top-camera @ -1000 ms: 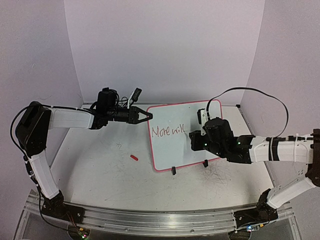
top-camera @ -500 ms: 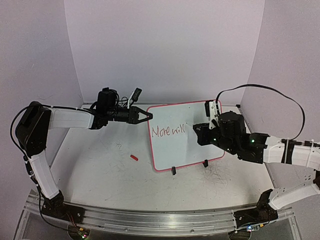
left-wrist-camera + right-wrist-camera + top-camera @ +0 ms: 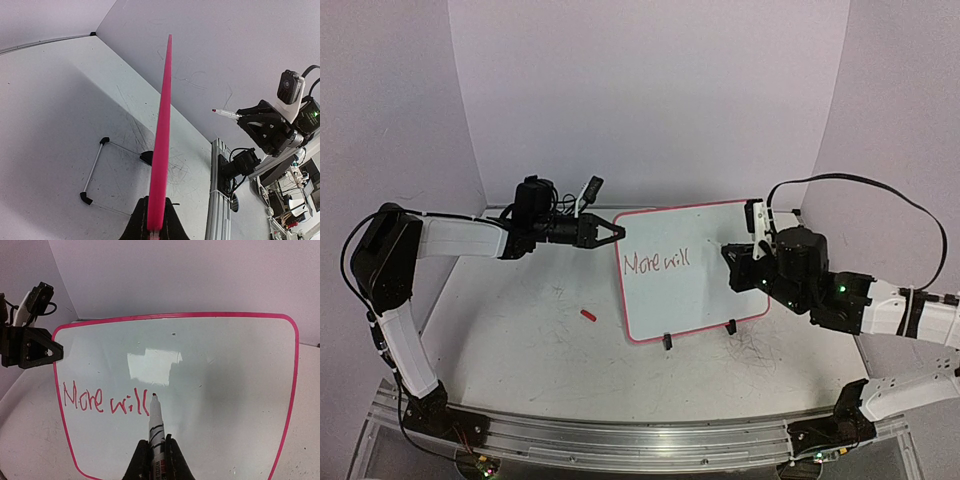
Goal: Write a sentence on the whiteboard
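The whiteboard (image 3: 695, 300) stood on its long edge near the middle of the table (image 3: 520, 345), propped on two black feet (image 3: 667, 341). The left gripper (image 3: 618, 231) was clamped tight on its upper left corner, the pink rim pinched between its fingers. The red writing (image 3: 102, 402), "More will", ran across the board's left half. The right gripper (image 3: 156, 452) was closed around a marker (image 3: 155, 422), whose tip hung just right of the last letter, off the surface. A small red cap (image 3: 588, 315) lay on the table left of the board.
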### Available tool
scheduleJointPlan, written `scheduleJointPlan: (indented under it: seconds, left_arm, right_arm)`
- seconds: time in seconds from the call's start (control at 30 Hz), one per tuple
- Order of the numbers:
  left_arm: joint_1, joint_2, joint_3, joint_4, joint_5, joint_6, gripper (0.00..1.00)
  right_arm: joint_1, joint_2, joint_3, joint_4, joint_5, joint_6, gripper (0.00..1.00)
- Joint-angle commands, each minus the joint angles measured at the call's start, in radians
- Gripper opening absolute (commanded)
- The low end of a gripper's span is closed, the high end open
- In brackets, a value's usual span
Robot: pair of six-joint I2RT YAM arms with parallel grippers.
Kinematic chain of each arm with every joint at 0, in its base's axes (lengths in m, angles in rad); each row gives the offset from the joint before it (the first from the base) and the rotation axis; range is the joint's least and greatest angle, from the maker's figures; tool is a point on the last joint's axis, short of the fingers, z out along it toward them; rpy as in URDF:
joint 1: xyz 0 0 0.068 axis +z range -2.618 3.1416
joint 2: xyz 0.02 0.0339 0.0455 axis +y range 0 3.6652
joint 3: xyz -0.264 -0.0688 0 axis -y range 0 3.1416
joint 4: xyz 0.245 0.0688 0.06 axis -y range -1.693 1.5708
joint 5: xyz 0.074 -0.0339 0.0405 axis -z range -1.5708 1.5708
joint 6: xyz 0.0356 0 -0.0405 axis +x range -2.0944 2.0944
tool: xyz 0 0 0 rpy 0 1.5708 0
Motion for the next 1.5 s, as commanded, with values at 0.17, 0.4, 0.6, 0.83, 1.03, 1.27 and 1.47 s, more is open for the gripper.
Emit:
scheduleJointPlan:
  seconds: [0.17, 0.4, 0.6, 0.83, 1.03, 1.27, 1.47]
  left_arm:
    - [-0.004, -0.024, -0.004, -0.022, -0.021, 0.007, 0.0]
    - [-0.004, -0.025, -0.002, -0.03, -0.025, 0.009, 0.0]
    - [-0.004, -0.024, 0.002, -0.035, -0.021, 0.012, 0.0]
    - [-0.004, -0.023, 0.004, -0.039, -0.024, 0.014, 0.0]
    - [-0.004, -0.028, 0.002, -0.041, -0.026, 0.016, 0.0]
    - [-0.004, -0.03, 0.003, -0.043, -0.028, 0.017, 0.0]
    - [-0.004, -0.018, 0.007, -0.044, -0.027, 0.016, 0.0]
  right_arm:
    - [-0.003, -0.003, 0.0, 0.033, 0.033, -0.028, 0.0]
    - [-0.003, 0.019, -0.002, 0.042, -0.002, -0.02, 0.0]
    - [-0.003, 0.035, 0.001, 0.051, -0.026, -0.018, 0.0]
    - [-0.003, 0.058, 0.008, 0.06, -0.042, -0.008, 0.0]
    - [-0.003, 0.056, 0.0, 0.062, -0.033, 0.012, 0.0]
    - [-0.003, 0.048, -0.007, 0.062, -0.032, 0.021, 0.0]
    - [-0.003, 0.05, -0.006, 0.061, -0.013, 0.023, 0.0]
